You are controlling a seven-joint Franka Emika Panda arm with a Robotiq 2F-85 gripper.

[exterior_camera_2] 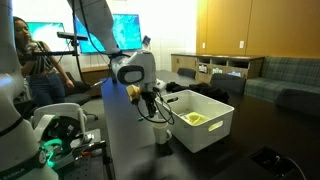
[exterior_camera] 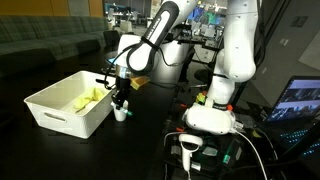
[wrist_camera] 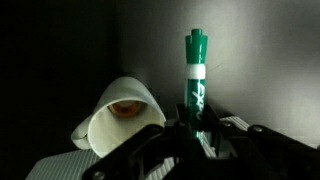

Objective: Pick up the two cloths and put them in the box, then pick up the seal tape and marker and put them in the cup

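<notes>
Tool, lower centre of wrist view: closed on slim green-and-white marker, nearly level. Small white cup: lower left, beside it. Step, likely: marker into cup; next, centre over rim, release.

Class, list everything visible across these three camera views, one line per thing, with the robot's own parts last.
box: one, white, on the table.
yellow cloth: one, yellow, inside the box.
cup: one, white, beside the box, close by the gripper.
marker: one, green and white, nearly level between the jaws.
table: one, black, under everything.
laptop: one, screen lit, near the robot's base.
person: one, standing in the background.
arm: one, white, reaching toward the box.
gripper: one, black, shut on the marker.
</notes>
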